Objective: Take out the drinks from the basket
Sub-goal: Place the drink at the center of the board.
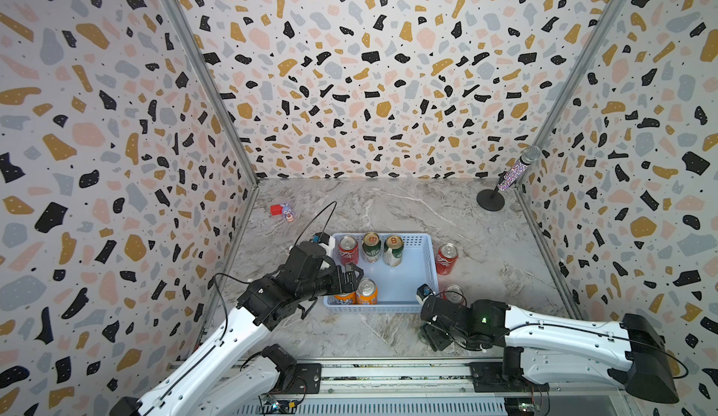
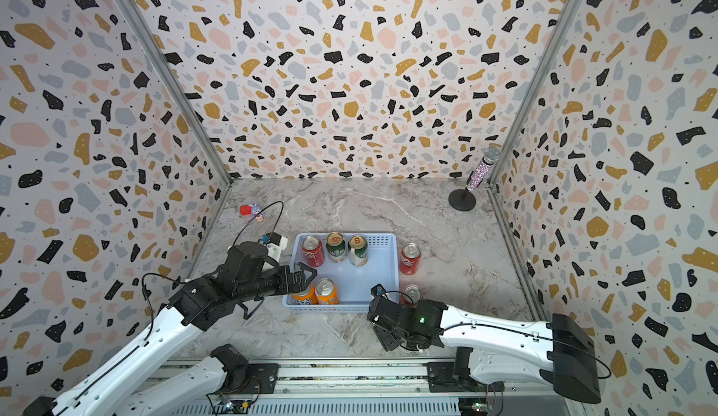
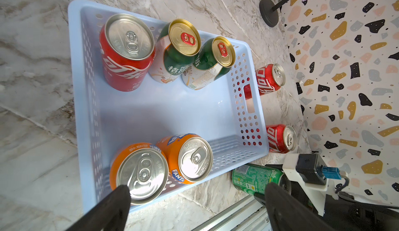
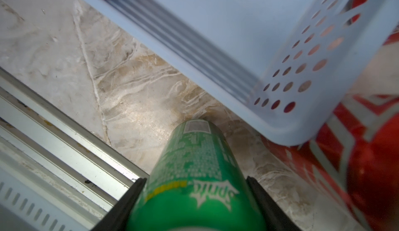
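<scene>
The pale blue basket holds a red can, two dark green-and-white cans and two orange cans. Two red cans stand on the table to its right. My left gripper hangs open over the orange cans at the basket's near left corner. My right gripper is shut on a bright green can, held low by the basket's near right corner. In both top views the arm hides that can.
A glittery microphone on a black stand is at the back right corner. A small toy with a red block lies at the back left. A metal rail runs along the table's front edge. Patterned walls close in three sides.
</scene>
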Robot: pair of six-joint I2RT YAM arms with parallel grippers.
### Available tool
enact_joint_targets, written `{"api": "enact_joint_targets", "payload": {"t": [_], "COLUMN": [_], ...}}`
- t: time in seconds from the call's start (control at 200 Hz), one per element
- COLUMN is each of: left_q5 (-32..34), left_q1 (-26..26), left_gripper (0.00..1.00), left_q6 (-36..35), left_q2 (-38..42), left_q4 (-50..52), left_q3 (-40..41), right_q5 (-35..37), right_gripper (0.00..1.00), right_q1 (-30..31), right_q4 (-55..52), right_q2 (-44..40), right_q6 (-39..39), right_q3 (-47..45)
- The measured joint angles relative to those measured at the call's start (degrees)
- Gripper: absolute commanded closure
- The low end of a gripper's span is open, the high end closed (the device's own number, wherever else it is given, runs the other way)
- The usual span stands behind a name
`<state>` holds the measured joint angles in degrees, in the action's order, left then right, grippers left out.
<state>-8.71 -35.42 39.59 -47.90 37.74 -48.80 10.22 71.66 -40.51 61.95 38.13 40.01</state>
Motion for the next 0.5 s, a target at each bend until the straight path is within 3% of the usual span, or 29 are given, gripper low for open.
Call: {"api": "enact_joint_targets", "payload": {"t": [0.2,0.501], "left_q5": [0.0,0.0], "left_q1": [0.0,0.0], "left_gripper": [0.00,0.00], "left_q6": [0.0,-0.4], "left_q2": [0.0,0.0], "left_q4": [0.2,0.5], "left_q3": [0.0,0.0], "right_q5": [0.2,1.0], "right_gripper": [0.27,0.20], "right_q1": [0.1,0.2], "right_q4": [0.0,-0.1], "right_q2": [0.1,0.1], "right_q6": [0.3,0.5], "right_q3": [0.0,1.9]}}
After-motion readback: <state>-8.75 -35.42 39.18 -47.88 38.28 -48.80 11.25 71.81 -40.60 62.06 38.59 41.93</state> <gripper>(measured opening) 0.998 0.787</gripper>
